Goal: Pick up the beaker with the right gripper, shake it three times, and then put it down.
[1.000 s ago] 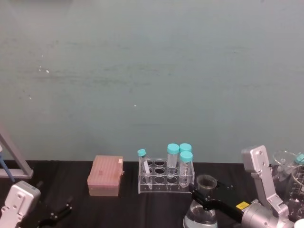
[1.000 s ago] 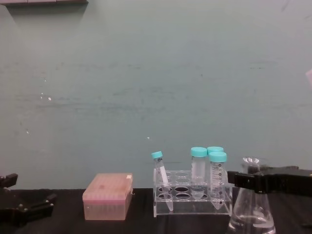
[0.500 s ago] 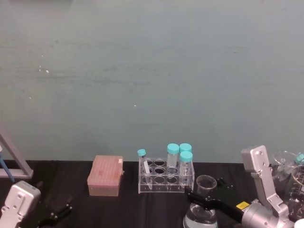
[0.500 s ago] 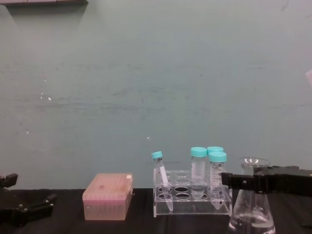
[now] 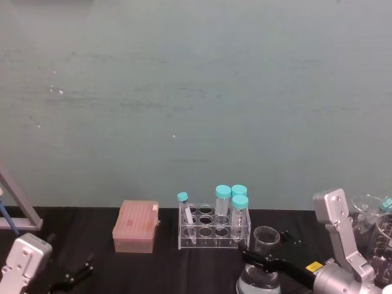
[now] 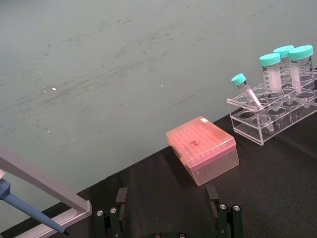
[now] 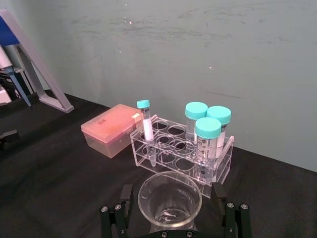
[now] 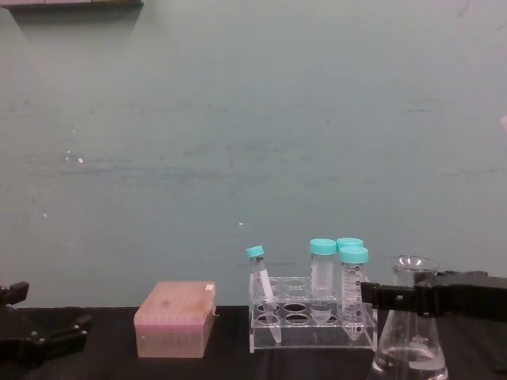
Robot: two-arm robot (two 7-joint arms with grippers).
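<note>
The right gripper (image 8: 396,298), entering at the lower right of the chest view, is open around the narrow neck of the beaker (image 8: 410,339), just under its flared rim. In the right wrist view its two black fingers (image 7: 124,201) stand on either side of the beaker's (image 7: 170,199) open mouth, at the bottom centre of the frame. The beaker (image 5: 262,264) sits at the lower right of the head view, with clear liquid in its wide base; whether the base touches the black table (image 5: 165,269) cannot be told. Just left of it and farther back stands the clear tube rack (image 8: 312,324) holding teal-capped tubes (image 8: 322,267), one thin tube leaning. Left of the rack lies a pink tip box (image 8: 176,318). The left gripper (image 8: 32,339) rests low at the lower left corner of the chest view, its fingers spread apart and holding nothing.
</note>
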